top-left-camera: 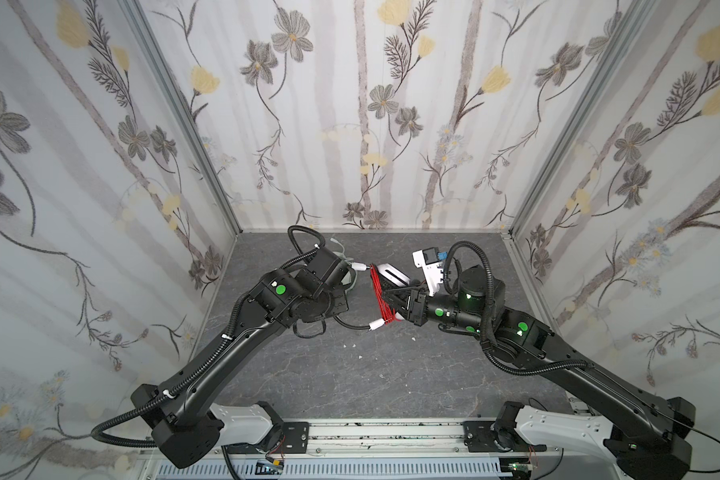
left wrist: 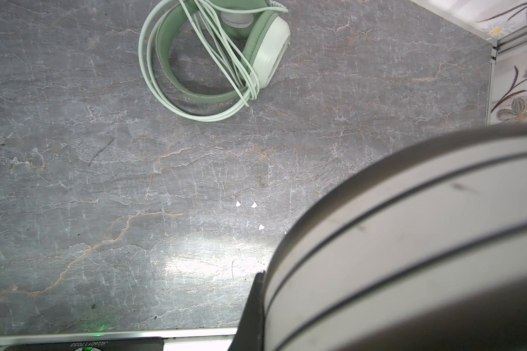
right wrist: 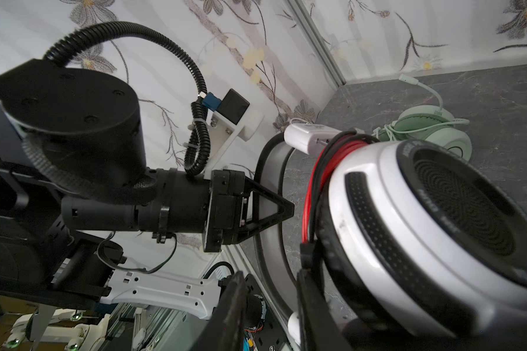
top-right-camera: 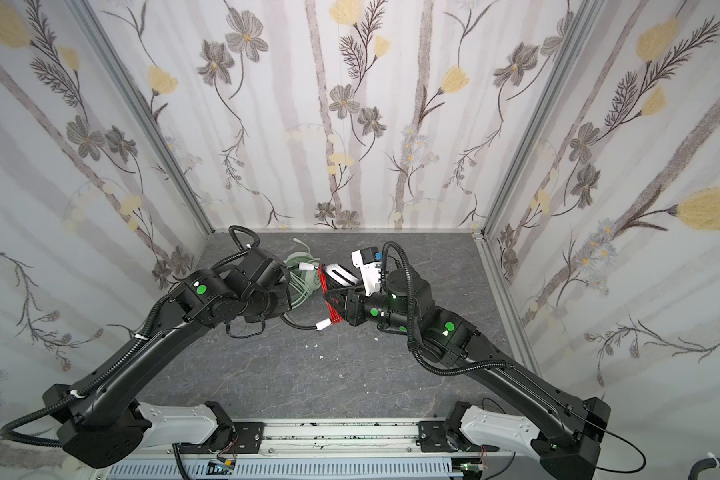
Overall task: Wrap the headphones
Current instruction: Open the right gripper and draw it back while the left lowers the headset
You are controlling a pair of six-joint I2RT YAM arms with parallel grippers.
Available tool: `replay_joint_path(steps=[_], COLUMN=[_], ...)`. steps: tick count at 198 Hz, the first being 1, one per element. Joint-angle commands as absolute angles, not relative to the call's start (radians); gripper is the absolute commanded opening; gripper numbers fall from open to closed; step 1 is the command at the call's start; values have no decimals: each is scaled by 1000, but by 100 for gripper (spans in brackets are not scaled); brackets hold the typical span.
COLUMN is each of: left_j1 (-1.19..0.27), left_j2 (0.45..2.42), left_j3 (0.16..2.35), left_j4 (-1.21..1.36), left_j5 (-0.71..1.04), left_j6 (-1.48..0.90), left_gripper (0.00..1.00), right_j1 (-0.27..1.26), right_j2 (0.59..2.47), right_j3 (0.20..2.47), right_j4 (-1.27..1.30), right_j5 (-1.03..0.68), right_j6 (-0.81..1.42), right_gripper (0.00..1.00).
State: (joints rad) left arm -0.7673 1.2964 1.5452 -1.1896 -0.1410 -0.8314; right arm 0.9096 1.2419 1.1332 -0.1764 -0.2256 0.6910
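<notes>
Right gripper (right wrist: 271,258) part-open, jaws astride the white-and-black headset (right wrist: 408,243) headband (right wrist: 271,170), beside red cord (right wrist: 309,194) windings (no pinch seen). Left gripper (right wrist: 289,209) clamps the headband; mint-green headset (left wrist: 268,54) lies on table (left wrist: 104,182).

Grey marbled floor (top-left-camera: 350,374), 3 floral-papered walls (top-left-camera: 371,104), aluminium corner posts (top-left-camera: 174,95).

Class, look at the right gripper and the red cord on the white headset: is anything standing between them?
Nothing visible does. The right gripper sits right at the red cord wound on the white headset, with one finger seemingly touching the coils.
</notes>
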Motion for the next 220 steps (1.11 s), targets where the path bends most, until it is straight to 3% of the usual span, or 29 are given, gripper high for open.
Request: replay_joint_path(steps=[1,77,100,158,220], left_j1=[-776,-785,-785,-765,-737], left_j2=[1288,1275,1268,1232,1339], left_j3=[1549,1552,1547,1429,1325], left_j4=[-1144,-1144,-1147,-1089,-904], left_j5=[-160,-160,-184,-216,-30], left_j6=[-867,-874,-874,-885,-933], left_gripper=[0,0,0,0,0], right_j1=[911,933,932,839,719], right_j2=[1258,1306,1279,1055,720], right_j3=[1144,1163,1160,1127,852], right_j4=[-143,-111,-122,-276,-421], right_j5=[-204,-300,-260,-135,-99], right_j6=[706,724,717,632,645], right_gripper=[29,29,30,33,42])
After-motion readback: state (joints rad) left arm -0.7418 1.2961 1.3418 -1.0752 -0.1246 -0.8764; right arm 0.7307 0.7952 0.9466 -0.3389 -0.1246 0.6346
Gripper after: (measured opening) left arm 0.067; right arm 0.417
